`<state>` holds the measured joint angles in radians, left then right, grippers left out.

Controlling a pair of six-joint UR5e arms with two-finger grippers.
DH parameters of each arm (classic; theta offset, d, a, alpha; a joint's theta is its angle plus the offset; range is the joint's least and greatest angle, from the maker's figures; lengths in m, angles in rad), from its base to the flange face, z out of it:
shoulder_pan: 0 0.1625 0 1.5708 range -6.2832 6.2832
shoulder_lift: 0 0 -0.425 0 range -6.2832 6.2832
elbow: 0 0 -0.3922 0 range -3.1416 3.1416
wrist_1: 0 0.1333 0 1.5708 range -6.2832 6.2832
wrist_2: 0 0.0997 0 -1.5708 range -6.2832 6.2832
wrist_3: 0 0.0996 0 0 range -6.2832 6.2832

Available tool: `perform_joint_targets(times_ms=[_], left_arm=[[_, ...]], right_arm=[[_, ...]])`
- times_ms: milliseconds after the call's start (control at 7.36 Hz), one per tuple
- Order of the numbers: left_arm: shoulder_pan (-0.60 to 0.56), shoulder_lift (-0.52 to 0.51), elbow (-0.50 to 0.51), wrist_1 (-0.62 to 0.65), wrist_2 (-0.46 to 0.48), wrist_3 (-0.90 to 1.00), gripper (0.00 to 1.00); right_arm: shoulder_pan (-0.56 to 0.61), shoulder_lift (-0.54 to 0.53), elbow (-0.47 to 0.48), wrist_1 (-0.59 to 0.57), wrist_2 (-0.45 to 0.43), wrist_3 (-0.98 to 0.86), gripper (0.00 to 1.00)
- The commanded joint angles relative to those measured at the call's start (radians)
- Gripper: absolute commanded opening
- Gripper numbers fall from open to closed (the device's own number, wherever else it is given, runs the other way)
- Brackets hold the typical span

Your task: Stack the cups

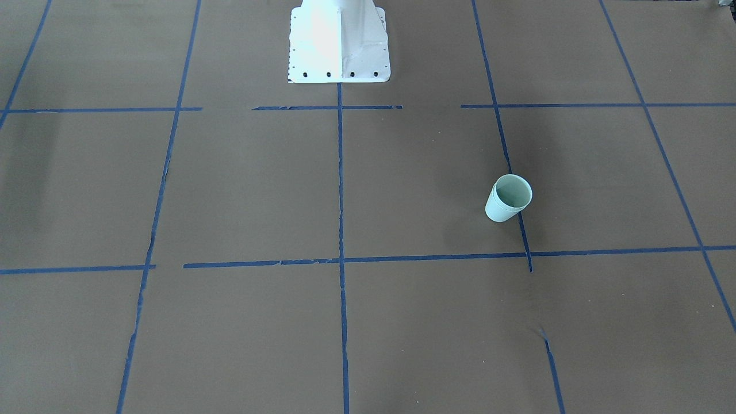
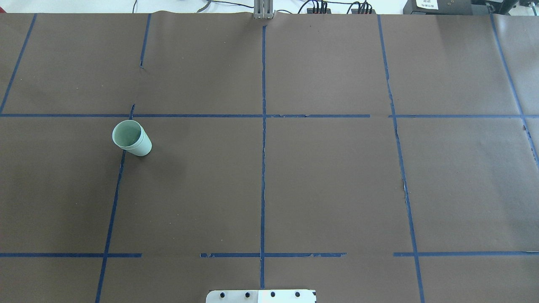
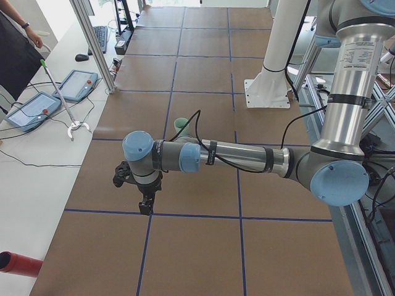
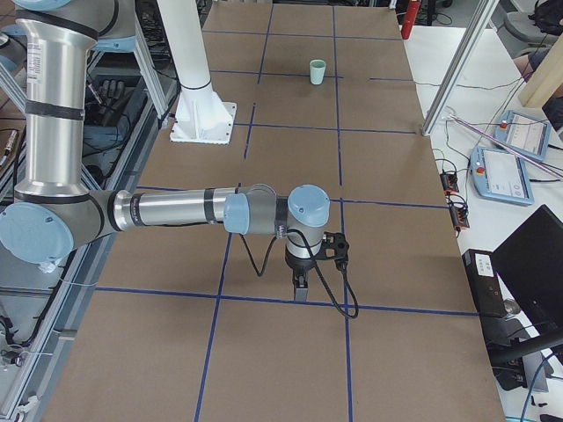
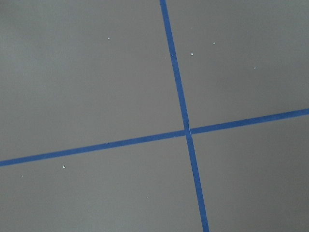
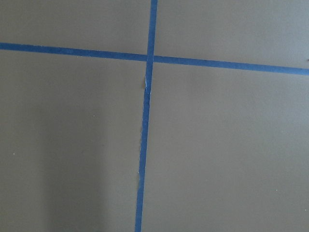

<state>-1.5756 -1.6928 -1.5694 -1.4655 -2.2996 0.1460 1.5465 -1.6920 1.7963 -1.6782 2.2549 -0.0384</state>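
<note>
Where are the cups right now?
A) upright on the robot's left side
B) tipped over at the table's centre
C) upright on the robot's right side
A: the cups stand mouth-up, one nested in the other, in the left half of the overhead view.

Soft even daylight, faint shadows on the table (image 1: 241,190), blown-out glare on the white pedestal (image 1: 322,40)

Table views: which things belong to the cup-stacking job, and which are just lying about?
Job: cups, apparently nested into one stack; left gripper; right gripper.
Lying about: blue tape lines; white pedestal; teach pendants; red cylinder.
</note>
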Motion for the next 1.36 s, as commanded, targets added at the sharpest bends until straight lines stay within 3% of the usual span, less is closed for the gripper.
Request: perform_joint_targets(times_ms=[0,407,1222], left_arm=[[-0.003,0.004,-0.021,0.027,-0.018,0.004,1.00],[-0.003,0.031,-0.069,0.024,-0.072,0.003,1.00],[0.005,0.036,-0.048,0.024,-0.067,0.009,1.00]], right_arm=[[0.001,0.000,0.000,0.000,0.000,0.000,1.00],[0.000,0.000,0.000,0.000,0.000,0.000,1.00],[0.001,0.000,0.000,0.000,0.000,0.000,1.00]])
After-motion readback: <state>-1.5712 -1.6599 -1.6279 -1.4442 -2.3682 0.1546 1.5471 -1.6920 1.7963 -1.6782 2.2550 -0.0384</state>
